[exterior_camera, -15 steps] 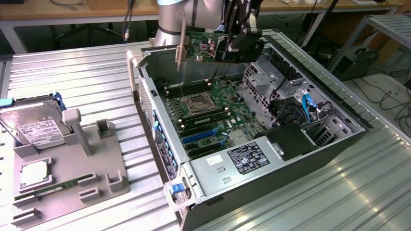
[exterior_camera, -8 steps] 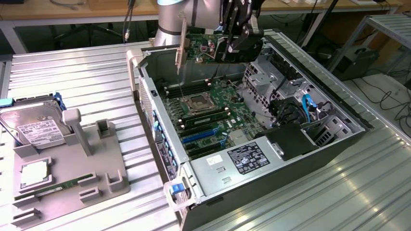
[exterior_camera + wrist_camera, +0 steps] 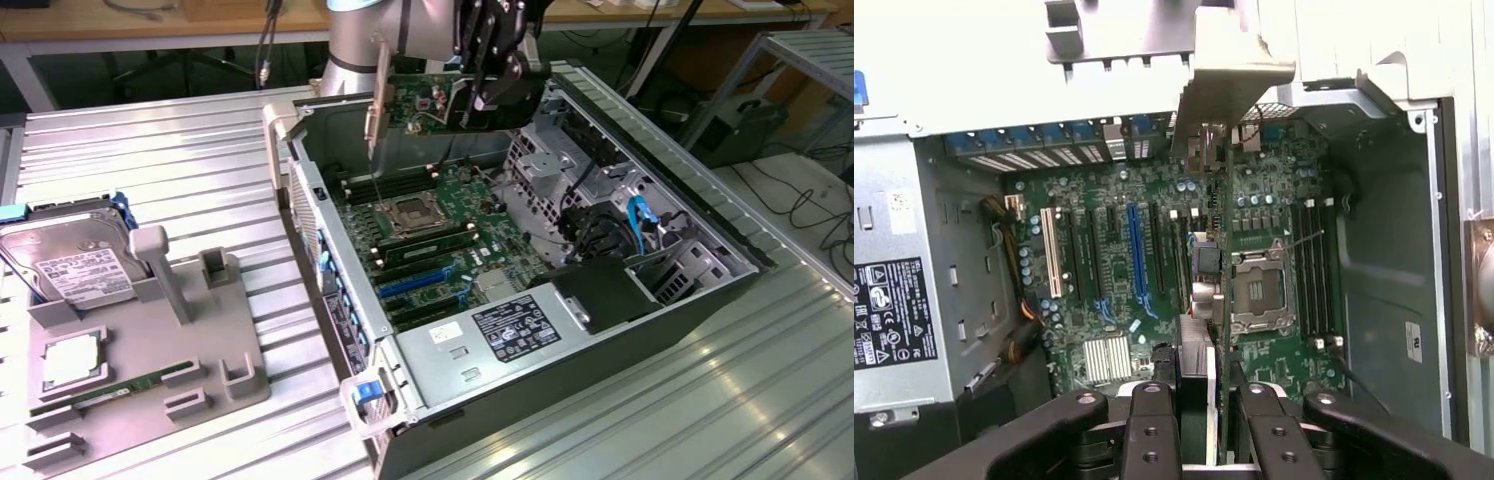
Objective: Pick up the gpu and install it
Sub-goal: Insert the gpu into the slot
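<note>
The gpu (image 3: 424, 100) is a green card with a silver end bracket (image 3: 379, 100). It hangs upright above the far end of the open computer case (image 3: 694, 250). My gripper (image 3: 489, 92) is shut on the card's black fan side. In the wrist view the gpu (image 3: 1199, 370) shows edge-on between my two black fingers (image 3: 1152, 430), with its bracket (image 3: 1229, 75) at the far end. Below it lies the motherboard (image 3: 1124, 260) with its blue and white expansion slots (image 3: 1137, 250). The card is clear of the slots.
A power supply (image 3: 497, 332) fills the near end of the case, and cables and drive bays (image 3: 627, 230) sit toward the exterior view's right. Outside on the ribbed table, a grey fixture (image 3: 200, 340) holds a hard drive (image 3: 74, 262), a processor (image 3: 67, 362) and a memory stick (image 3: 120, 390).
</note>
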Controlling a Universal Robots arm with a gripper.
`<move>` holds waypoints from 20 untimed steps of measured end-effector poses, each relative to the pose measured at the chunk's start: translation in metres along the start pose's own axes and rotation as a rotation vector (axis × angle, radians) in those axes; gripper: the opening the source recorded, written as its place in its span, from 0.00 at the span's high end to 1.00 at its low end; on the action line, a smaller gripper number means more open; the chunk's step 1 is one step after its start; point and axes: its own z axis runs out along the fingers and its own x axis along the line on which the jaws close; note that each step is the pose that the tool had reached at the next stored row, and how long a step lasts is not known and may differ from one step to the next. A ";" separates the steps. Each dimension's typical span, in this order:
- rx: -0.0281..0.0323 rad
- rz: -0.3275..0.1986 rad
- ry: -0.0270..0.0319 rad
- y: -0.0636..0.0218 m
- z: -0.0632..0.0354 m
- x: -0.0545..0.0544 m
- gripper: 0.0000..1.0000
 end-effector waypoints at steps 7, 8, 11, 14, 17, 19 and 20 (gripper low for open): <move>-0.0031 -0.059 0.0011 -0.0001 0.0037 0.000 0.72; -0.0031 -0.067 0.0013 -0.0001 0.0045 0.000 0.72; -0.0042 -0.084 0.0019 -0.0003 0.0073 0.001 0.72; -0.0044 -0.088 0.0021 -0.0004 0.0090 0.001 0.72; -0.0048 -0.092 0.0021 -0.0005 0.0109 0.001 0.72; -0.0049 -0.093 0.0021 -0.0005 0.0114 0.001 0.72; -0.0049 -0.094 0.0022 -0.0005 0.0115 0.001 0.72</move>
